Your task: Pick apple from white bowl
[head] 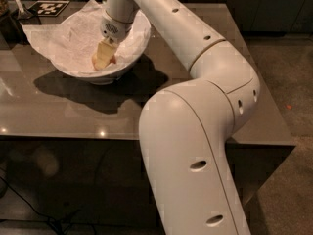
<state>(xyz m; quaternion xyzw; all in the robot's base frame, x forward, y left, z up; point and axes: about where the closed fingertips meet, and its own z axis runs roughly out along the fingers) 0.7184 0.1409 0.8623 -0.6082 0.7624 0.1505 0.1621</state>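
Apple: small, yellow with red blush, mostly hidden, low inside white bowl on crinkled paper lining. Bowl wide, glossy, upright on table. Gripper down inside bowl, at apple.
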